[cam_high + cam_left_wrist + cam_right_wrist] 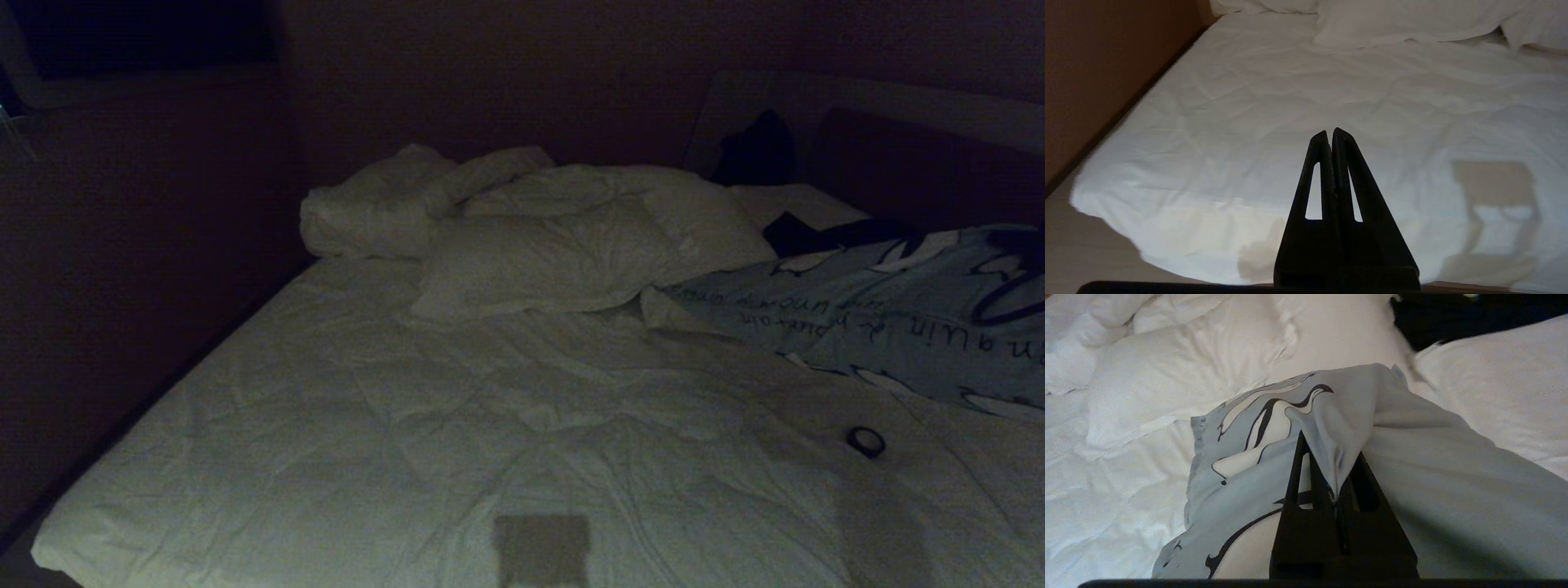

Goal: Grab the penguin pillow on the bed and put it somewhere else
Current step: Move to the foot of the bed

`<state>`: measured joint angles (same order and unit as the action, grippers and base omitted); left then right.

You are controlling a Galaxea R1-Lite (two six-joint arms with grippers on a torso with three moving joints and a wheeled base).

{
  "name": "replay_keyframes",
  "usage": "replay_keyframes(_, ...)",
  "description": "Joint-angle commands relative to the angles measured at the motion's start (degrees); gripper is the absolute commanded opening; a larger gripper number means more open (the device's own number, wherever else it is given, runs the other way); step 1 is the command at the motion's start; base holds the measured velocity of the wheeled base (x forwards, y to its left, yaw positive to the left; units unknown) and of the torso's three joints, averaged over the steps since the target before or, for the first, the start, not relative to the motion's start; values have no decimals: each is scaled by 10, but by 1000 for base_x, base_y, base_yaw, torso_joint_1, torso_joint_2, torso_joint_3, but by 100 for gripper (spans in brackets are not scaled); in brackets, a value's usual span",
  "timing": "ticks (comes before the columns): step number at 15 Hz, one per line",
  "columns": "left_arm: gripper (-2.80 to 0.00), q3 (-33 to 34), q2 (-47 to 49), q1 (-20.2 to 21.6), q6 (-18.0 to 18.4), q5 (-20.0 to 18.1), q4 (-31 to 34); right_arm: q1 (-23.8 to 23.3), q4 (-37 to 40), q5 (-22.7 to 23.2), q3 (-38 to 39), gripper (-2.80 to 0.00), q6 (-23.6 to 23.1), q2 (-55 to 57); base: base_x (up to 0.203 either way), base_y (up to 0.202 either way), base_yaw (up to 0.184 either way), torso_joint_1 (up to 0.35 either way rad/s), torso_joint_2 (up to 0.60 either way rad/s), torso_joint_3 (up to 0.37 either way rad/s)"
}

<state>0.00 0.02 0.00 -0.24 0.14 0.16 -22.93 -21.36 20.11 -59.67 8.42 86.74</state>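
Now mid-carry: right gripper (1337,473) pinches a fold of the penguin pillow (890,318), right of frame over the bed (408,425); left gripper (1331,136) closed, idle; next, carry clear and release.

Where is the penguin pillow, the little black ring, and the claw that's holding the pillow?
penguin pillow (890,327): head view, blue-grey face near the script.
black ring (866,441): head view, on its rim, lying on the bed.
right gripper (1336,486): right wrist view, fingertips pinching the pillow's fabric.
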Motion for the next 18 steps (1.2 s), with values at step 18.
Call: replay_keyframes(18, -280, 1, 0, 0, -1, 0, 0, 0, -1, 17, 6, -280, -1, -3, 0, 195, 0, 4, 3, 2)
